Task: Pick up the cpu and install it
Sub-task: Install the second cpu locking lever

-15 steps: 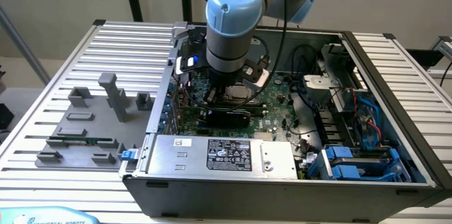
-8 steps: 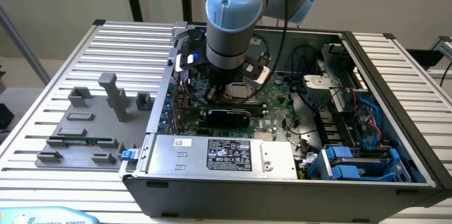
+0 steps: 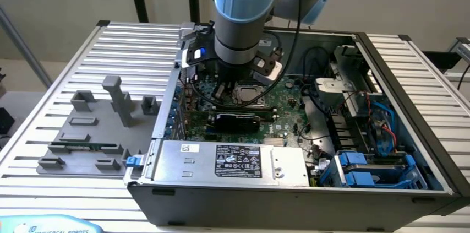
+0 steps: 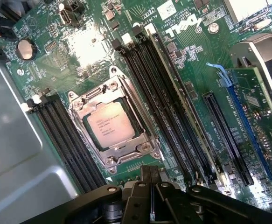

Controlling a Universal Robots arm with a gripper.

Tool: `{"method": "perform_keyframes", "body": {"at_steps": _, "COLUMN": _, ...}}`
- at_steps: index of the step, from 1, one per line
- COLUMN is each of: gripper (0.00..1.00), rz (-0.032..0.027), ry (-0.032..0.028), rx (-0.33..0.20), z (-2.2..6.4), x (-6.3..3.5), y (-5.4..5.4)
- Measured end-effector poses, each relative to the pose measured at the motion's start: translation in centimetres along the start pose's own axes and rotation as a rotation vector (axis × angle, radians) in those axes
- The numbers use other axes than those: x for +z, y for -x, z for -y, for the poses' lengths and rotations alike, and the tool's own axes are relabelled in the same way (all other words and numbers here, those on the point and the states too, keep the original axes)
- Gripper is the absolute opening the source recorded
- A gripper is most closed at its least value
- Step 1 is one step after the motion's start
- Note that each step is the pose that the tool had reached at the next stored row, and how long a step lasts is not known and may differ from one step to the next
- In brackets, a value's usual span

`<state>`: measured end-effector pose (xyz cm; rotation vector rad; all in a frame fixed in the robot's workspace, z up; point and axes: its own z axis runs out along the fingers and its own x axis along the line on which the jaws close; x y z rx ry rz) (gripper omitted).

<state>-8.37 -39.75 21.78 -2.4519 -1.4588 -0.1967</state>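
One arm upright above the motherboard (image 4: 191, 70), clenched empty end effector (image 4: 150, 184) beside the seated cpu (image 4: 110, 125).

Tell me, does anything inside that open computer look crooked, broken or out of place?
Nothing stands out. The cpu lies flat and square inside its metal socket frame on the green motherboard. The end effector is shut and empty above the board. On the table, the grey fixture blocks stand upright.
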Motion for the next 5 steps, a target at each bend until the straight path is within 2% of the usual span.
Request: {"method": "perform_keyframes", "body": {"at_steps": 5, "gripper": 0.11, "rz": 0.0002, "ry": 0.0000, "rx": 0.000, "z": 0.00, "x": -0.01, "y": 0.00}}
